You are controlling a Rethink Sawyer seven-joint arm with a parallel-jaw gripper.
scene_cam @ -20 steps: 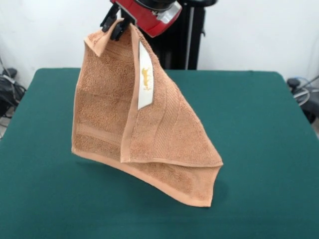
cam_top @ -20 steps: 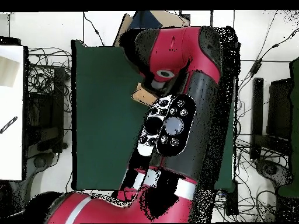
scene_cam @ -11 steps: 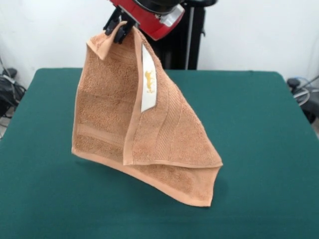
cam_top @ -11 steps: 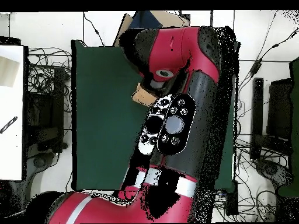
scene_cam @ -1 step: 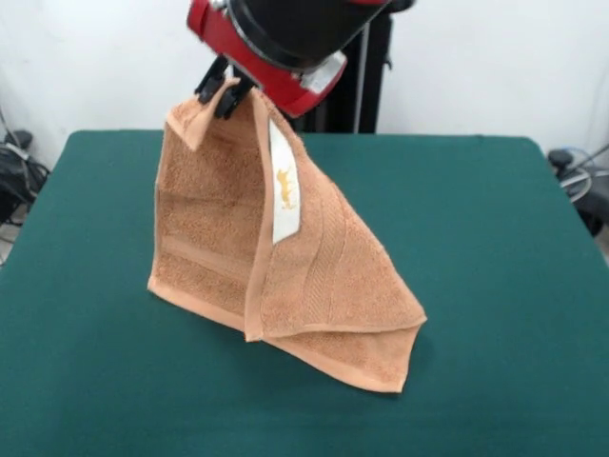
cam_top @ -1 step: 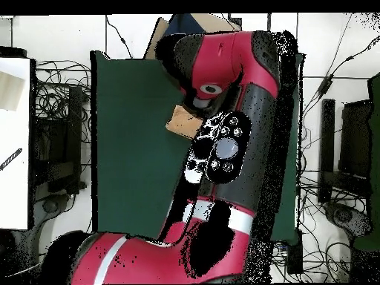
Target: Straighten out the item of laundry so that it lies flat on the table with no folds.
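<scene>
End effector point(scene_cam @ -1 step: 225, 92) pinches folded towel point(scene_cam @ -1 step: 285, 276), its low corner touching table point(scene_cam @ -1 step: 495, 286)

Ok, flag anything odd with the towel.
The towel is not flat: the gripper pinches one corner, so it hangs doubled over itself, tag outward, only its low corner resting on the table.

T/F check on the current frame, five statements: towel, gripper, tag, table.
1. The gripper is shut on the towel at a top corner. True.
2. The towel lies flat with no folds. False: it hangs folded, only its lower end on the table.
3. The white tag faces the front camera. True.
4. The towel is dark green. False: it is tan; the table is green.
5. The arm is drawn back off the table. False: it reaches over it.
</scene>
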